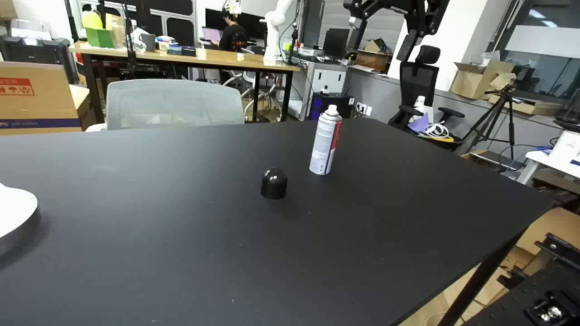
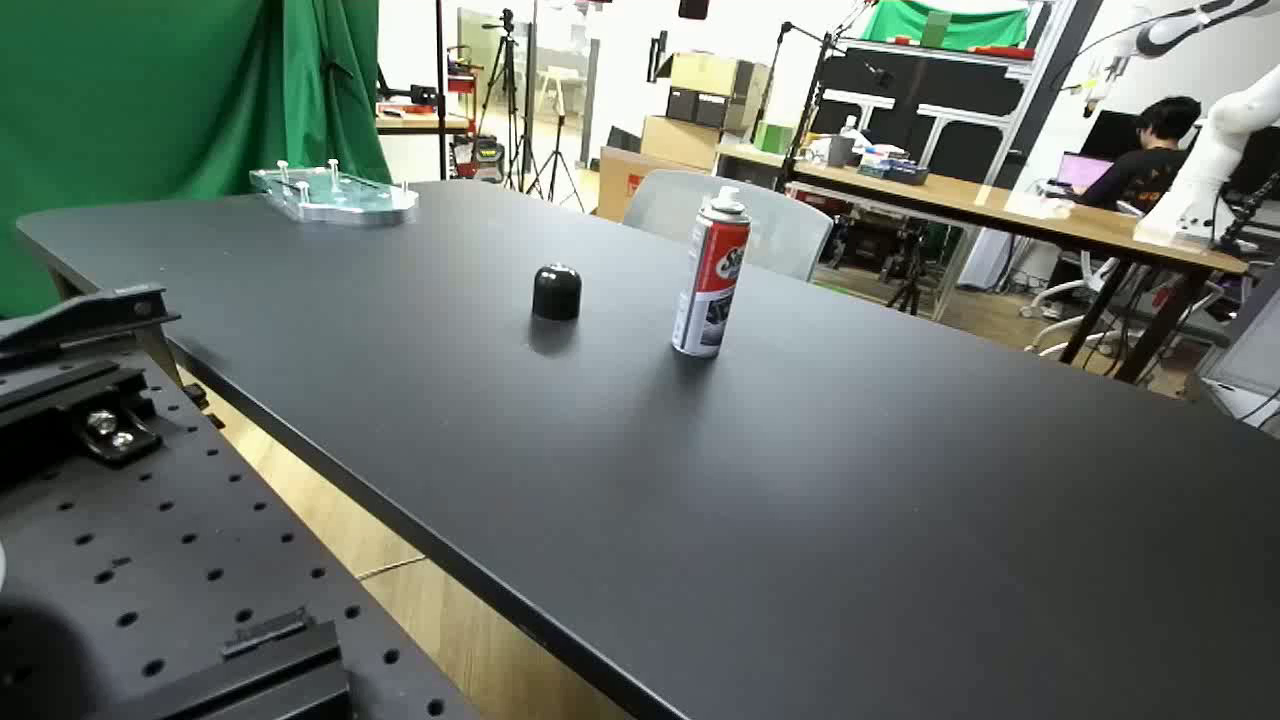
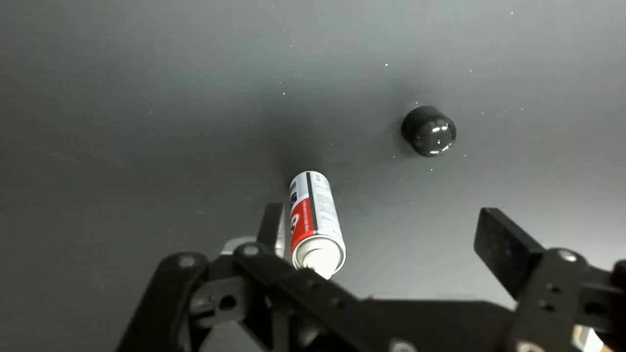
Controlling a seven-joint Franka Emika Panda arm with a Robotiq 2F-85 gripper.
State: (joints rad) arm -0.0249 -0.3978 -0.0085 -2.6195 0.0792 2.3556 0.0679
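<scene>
In the wrist view the gripper point(image 3: 386, 232) comes in from the bottom, its two fingers spread wide apart and nothing held between them. The spray can point(image 3: 317, 210) shows just beside the finger on that view's left, its white nozzle partly covered by the linkage; the gap in height is hard to judge from here, though no contact shows. The black cap point(image 3: 430, 132) stands apart from the can, dome up. In an exterior view the gripper hangs at the top, and lower down the tabletop point(image 1: 158, 226) carries the can near its far edge, toward the far right corner, with a mesh chair point(image 1: 174, 102) behind that edge. The can stands upright on its flat base, so it likely needs no hold, and its nozzle is bare, presumably because the cap is the one made to cover it; the cap sits farther in from the far edge, probably on its open rim so that it cannot roll. In an exterior view a clear board point(image 2: 340, 205) with white pegs lies near the tabletop's left end, well apart from can and cap, and a perforated black plate point(image 2: 165, 590) runs beside the near long edge.
</scene>
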